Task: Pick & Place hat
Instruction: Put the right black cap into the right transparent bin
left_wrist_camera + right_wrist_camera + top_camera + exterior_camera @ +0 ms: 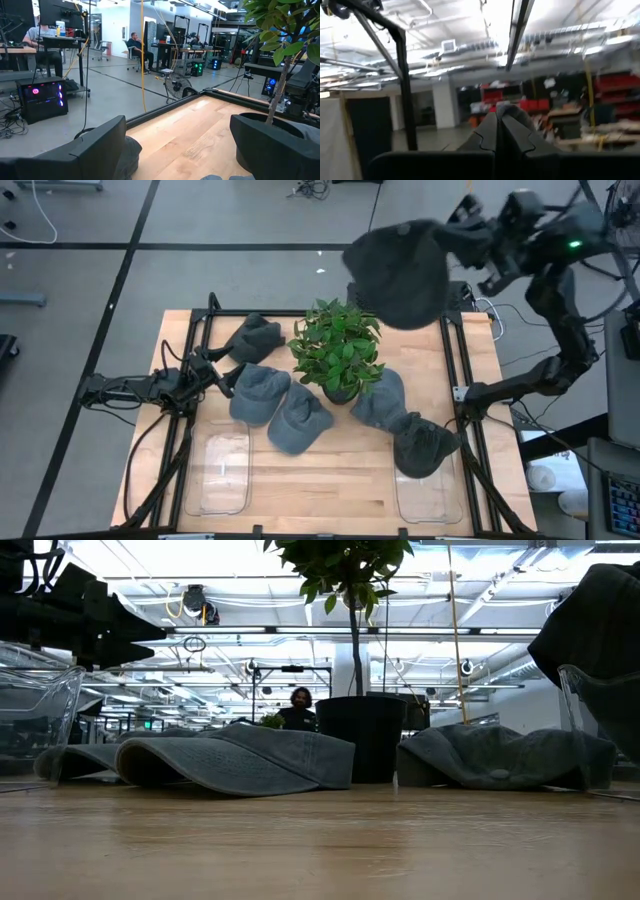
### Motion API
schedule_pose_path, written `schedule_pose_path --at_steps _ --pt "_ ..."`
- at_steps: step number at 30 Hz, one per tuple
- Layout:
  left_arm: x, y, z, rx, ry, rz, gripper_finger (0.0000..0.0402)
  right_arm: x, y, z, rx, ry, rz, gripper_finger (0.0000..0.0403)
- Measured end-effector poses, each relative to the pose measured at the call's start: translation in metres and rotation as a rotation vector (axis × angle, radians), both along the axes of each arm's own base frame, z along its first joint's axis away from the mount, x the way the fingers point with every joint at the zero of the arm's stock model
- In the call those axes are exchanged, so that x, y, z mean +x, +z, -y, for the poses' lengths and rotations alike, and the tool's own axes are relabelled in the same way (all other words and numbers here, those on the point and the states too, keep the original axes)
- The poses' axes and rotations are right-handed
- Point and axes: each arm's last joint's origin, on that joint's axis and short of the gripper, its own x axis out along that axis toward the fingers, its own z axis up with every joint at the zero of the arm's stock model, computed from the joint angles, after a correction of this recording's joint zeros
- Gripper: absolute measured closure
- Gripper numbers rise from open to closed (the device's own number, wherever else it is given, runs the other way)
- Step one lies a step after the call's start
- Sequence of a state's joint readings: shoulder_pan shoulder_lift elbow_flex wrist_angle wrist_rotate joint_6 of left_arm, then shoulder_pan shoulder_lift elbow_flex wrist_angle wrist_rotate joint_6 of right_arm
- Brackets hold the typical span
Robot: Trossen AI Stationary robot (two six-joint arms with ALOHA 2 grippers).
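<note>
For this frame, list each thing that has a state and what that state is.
Right gripper: shut on the lifted hat, raised beyond the table's far right corner.
Lifted hat: hanging in the air.
Left gripper: open, low at the table's left, holding nothing.
Five hats: lying around the plant.
Plant: upright.
Two clear bins: left one empty, right one with a hat in it.

grey hats (258, 393), green plant (337, 345), black pot (362, 735), tan table (350, 480)
</note>
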State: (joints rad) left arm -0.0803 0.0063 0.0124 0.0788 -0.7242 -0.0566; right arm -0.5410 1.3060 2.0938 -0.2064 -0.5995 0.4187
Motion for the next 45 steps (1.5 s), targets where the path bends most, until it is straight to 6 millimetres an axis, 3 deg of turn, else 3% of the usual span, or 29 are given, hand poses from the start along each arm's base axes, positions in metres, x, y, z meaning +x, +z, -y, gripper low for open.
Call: schedule_pose_path --at_steps 10,19,24,34,45 --pt "0.0 0.0 0.0 0.0 0.0 0.0 0.0036 0.041 -0.06 -0.002 0.088 0.104 -0.234 0.0403" --pt "0.0 0.0 0.0 0.0 0.0 0.0 0.0036 0.05 -0.099 -0.052 0.024 0.443 -0.336 0.0403" --pt "0.0 0.0 0.0 0.0 0.0 0.0 0.0036 0.035 -0.096 -0.068 -0.033 0.506 -0.312 0.0403" --pt "0.0 0.0 0.0 0.0 0.0 0.0 0.0036 -0.013 -0.079 -0.052 -0.07 0.288 -0.198 0.0403" --pt "0.0 0.0 0.0 0.0 0.0 0.0 0.0036 -0.022 -0.079 -0.05 -0.046 0.278 -0.263 0.0403"
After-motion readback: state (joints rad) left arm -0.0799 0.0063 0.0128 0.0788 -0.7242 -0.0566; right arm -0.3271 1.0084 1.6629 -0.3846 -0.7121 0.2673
